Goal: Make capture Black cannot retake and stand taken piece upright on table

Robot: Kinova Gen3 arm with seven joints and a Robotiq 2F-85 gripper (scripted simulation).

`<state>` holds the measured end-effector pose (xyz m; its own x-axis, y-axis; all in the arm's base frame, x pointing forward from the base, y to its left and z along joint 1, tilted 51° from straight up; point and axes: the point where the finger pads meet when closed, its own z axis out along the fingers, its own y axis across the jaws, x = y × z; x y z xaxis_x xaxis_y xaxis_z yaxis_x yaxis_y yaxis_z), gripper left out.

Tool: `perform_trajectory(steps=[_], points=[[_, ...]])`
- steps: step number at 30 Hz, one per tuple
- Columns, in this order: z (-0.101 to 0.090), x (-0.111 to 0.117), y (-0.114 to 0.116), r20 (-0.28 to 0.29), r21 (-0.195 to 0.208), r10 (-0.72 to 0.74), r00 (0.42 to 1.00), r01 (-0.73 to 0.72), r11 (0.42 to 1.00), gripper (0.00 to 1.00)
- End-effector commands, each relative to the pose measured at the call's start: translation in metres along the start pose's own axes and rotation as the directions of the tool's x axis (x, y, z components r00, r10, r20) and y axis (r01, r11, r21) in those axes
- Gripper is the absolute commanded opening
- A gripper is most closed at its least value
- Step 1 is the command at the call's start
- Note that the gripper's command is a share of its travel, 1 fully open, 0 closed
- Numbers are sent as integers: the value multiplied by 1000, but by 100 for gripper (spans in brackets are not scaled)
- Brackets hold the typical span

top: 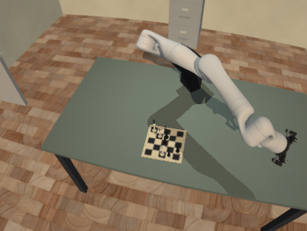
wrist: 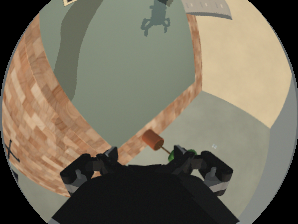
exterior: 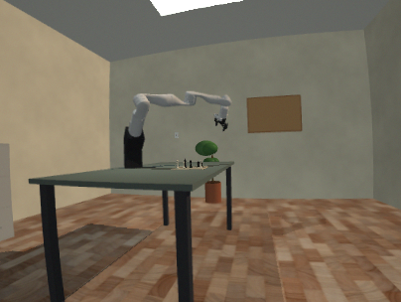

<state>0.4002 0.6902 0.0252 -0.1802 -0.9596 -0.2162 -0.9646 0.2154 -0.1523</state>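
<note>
Fingers (top: 285, 147) (exterior: 221, 122) spread wide and gripping nothing hung high, well apart from the chessboard (top: 145, 155) and its pieces on the table (top: 95, 110) (exterior: 119, 177) (wrist: 125, 75).

Chessboard (top: 144, 155) on table (top: 87, 114) (exterior: 119, 178) (wrist: 120, 85), plant (exterior: 212, 192) (wrist: 152, 139) behind table.

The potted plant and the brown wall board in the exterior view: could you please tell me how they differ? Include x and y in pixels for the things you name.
The potted plant (exterior: 213, 192) (wrist: 153, 139) stands on the floor, while the brown wall board (exterior: 274, 114) hangs on the wall. The plant has rounded green foliage above a reddish pot; the board is a flat rectangle. Both are beyond the table in that view.
</note>
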Motion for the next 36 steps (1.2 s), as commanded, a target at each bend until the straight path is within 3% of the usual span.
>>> perform_trajectory(steps=[1,4,5,13,14,25,26,34,35,36], points=[[-2,0,-4,2,0,5,1000,-5,1000,100],[-2,0,-4,2,0,5,1000,-5,1000,100],[-6,14,-30,-26,25,50,998,-49,998,100],[-6,14,-30,-26,25,50,998,-49,998,100],[-10,29,-55,-53,50,95,994,-92,995,100],[-10,29,-55,-53,50,95,994,-92,995,100],[-15,44,-79,-79,76,140,987,-134,988,100],[-15,44,-79,-79,76,140,987,-134,988,100],[-20,60,-102,-102,103,185,977,-175,979,100],[-20,60,-102,-102,103,185,977,-175,979,100]])
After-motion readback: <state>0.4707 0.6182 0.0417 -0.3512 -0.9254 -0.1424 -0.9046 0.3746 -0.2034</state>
